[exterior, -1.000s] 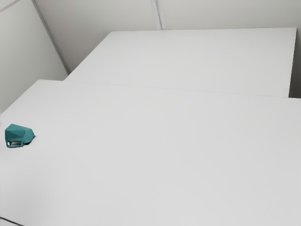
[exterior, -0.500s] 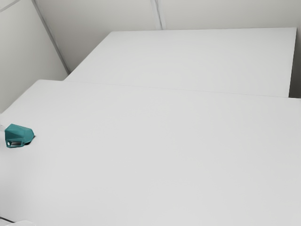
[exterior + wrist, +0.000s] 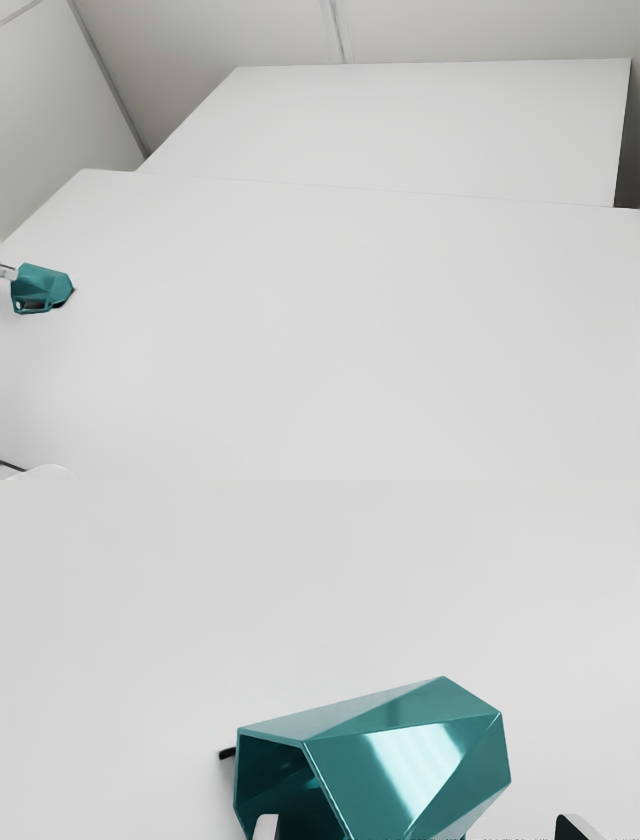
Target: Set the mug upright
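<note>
On the table point(image 3: 350, 330) lies a glossy, faceted mug point(image 3: 360, 770).

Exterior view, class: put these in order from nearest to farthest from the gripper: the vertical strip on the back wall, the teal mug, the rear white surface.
1. Teal mug: at the view's left edge.
2. Rear white surface: beyond the near table.
3. Vertical strip: top middle, behind that surface.

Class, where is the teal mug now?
The teal mug lies on its side on the white table, near the exterior view's left edge, close by the open gripper in the wrist view.
</note>
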### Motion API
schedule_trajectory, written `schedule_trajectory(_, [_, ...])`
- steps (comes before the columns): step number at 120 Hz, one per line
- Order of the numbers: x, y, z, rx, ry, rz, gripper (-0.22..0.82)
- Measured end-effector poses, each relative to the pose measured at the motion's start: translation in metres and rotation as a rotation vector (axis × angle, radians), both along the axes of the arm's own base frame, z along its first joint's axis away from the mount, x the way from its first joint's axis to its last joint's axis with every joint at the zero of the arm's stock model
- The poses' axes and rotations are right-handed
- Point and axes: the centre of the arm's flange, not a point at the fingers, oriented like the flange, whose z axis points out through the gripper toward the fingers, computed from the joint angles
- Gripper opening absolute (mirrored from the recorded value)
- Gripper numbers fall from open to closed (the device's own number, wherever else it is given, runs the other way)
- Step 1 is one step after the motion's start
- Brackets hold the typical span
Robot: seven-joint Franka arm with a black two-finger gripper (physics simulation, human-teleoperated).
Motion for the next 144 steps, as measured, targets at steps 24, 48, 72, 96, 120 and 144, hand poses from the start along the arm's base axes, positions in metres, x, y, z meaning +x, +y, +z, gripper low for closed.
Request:
schedule_trajectory(24, [-0.004, -0.005, -0.013, -0.043, 0.018, -0.024, 0.6])
schedule_trajectory(48, [-0.004, -0.013, -0.019, -0.09, 0.027, -0.059, 0.6])
schedule_trajectory(72, [-0.001, -0.021, -0.026, -0.13, 0.027, -0.087, 0.6])
schedule_trajectory(96, [-0.002, -0.023, -0.027, -0.151, 0.021, -0.098, 0.4])
schedule_trajectory(120, [-0.002, -0.024, -0.023, -0.16, 0.007, -0.106, 0.09])
schedule_trajectory(144, [-0.002, -0.026, -0.017, -0.164, 0.002, -0.116, -0.09])
